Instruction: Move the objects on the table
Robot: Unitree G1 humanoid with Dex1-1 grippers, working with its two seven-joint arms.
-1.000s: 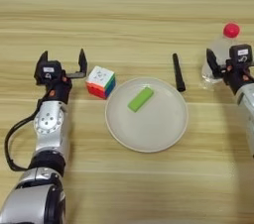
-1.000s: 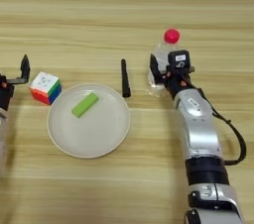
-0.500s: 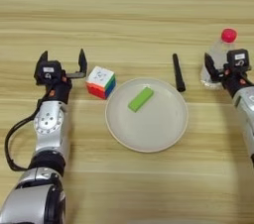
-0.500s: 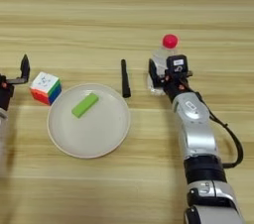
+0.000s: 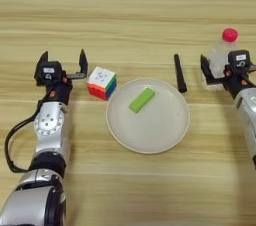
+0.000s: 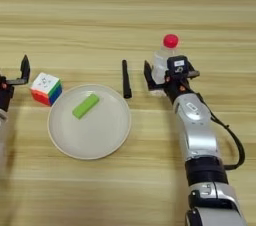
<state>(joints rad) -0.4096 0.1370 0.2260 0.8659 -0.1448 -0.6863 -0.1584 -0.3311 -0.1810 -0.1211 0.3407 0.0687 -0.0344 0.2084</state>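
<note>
Left eye view: left claw (image 5: 62, 66) at left, fingers spread, empty, just beside puzzle cube (image 5: 102, 82). Green block (image 5: 142, 99) on plate (image 5: 170, 130), centre.

Right eye view: right claw (image 6: 161, 76) around upright bottle (image 6: 163, 60), right of centre, fingers opening, not gripping. Black stick (image 6: 125, 78) between plate and bottle on table (image 6: 125, 15).

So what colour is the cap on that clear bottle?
Red. The bottle's cap shows best in the right eye view, just above the right end effector.
</note>
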